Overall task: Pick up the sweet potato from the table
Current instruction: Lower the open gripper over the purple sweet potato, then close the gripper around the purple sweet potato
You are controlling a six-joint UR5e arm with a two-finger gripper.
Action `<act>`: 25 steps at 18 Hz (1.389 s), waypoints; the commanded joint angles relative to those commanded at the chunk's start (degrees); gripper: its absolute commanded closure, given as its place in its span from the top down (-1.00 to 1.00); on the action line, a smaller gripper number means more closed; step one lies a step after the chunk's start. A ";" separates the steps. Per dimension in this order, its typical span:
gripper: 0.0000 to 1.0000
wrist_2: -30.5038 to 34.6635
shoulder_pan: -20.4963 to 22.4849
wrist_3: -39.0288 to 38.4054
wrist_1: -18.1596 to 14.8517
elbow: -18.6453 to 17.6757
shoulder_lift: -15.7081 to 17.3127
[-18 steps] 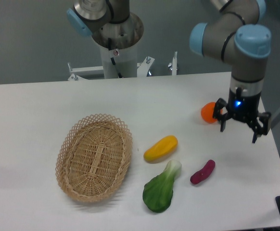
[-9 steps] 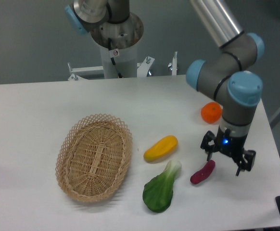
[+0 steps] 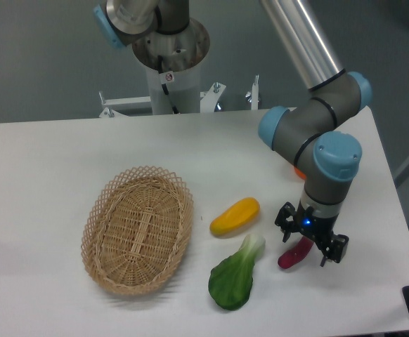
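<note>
The sweet potato (image 3: 294, 254) is a small magenta-purple toy lying on the white table (image 3: 43, 168) at the front right. My gripper (image 3: 307, 243) is open and hangs right over it, one finger on each side of its upper end. The fingers hide part of it. I cannot tell if they touch it.
A yellow-orange vegetable (image 3: 235, 215) lies left of the gripper. A green leafy vegetable (image 3: 234, 276) lies at the front. A wicker basket (image 3: 138, 229) sits at the left. The orange fruit (image 3: 299, 170) is mostly hidden behind the arm. The table's right edge is close.
The gripper has moved forward and left from beside the orange fruit and come down over the sweet potato. The sweet potato has not moved.
</note>
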 joint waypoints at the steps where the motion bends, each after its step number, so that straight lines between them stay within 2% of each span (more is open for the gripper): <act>1: 1.00 0.97 -0.09 0.00 0.00 -0.09 -0.35; 8: 1.00 3.09 -1.32 -0.09 4.74 -2.02 -1.76; 11: 0.99 3.70 -1.50 0.00 5.19 -2.20 -2.02; 14: 0.15 3.79 -1.50 0.09 5.19 -1.94 -2.02; 16: -0.26 3.97 -1.50 1.83 5.27 -1.94 -2.02; 18: -0.49 4.84 -1.50 2.98 5.36 -2.02 -1.85; 20: -0.60 4.85 -1.50 3.07 5.27 -1.67 -1.85; 25: -0.63 4.15 -1.23 3.96 4.93 1.48 -0.89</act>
